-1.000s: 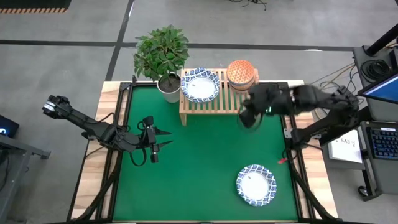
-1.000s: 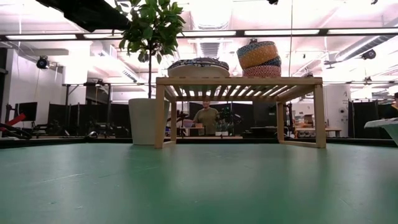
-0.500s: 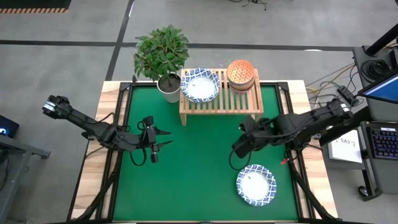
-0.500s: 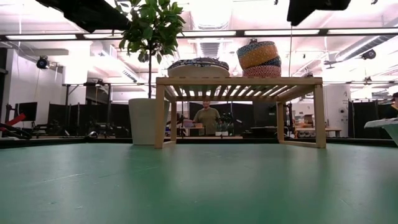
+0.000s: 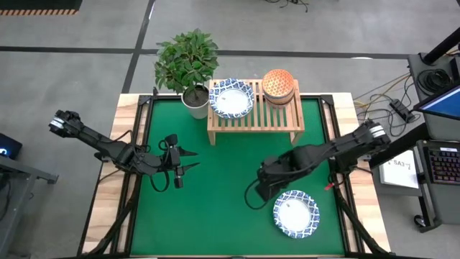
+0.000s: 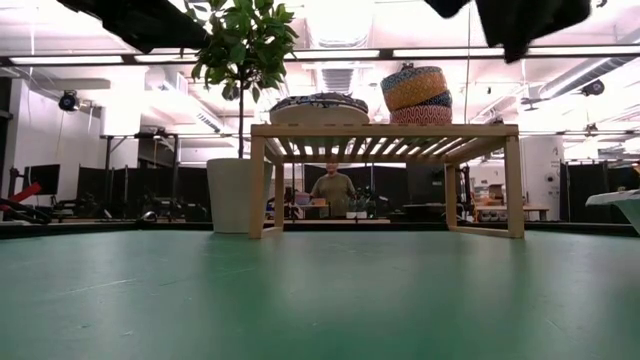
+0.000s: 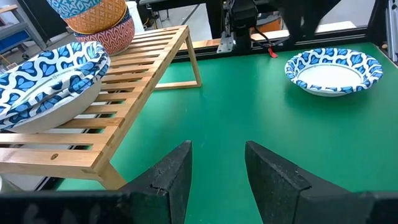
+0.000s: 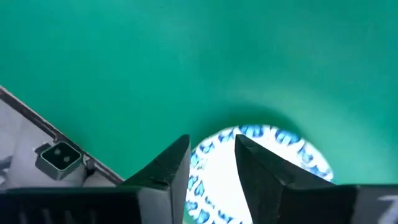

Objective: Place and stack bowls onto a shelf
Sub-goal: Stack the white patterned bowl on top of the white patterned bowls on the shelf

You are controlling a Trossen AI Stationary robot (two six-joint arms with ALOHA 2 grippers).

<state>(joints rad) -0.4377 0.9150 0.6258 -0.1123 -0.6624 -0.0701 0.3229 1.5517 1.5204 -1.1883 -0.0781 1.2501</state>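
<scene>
A white bowl with a blue patterned rim (image 5: pixel 295 213) rests on its base on the green mat, near the right front. My right gripper (image 8: pixel 211 149) hovers above it, just off its left side (image 5: pixel 264 188), pointing steeply down, open, nothing between its fingers. On the wooden shelf (image 5: pixel 255 119) at the back sit stacked white-and-blue bowls (image 5: pixel 231 98) and a stack of small coloured bowls (image 5: pixel 279 85). My left gripper (image 5: pixel 188 160) waits open over the mat's left part, facing right.
A potted plant in a white pot (image 5: pixel 188 68) stands at the shelf's left end. A person (image 6: pixel 332 190) shows in the room behind the shelf. Bare green mat (image 5: pixel 215 208) lies between the two grippers.
My right gripper has swung from beside the shelf's right end toward the table's near edge and leftward, sinking and tipping from a slant to pointing steeply down over the lone bowl. The bowls have stayed where they were.
</scene>
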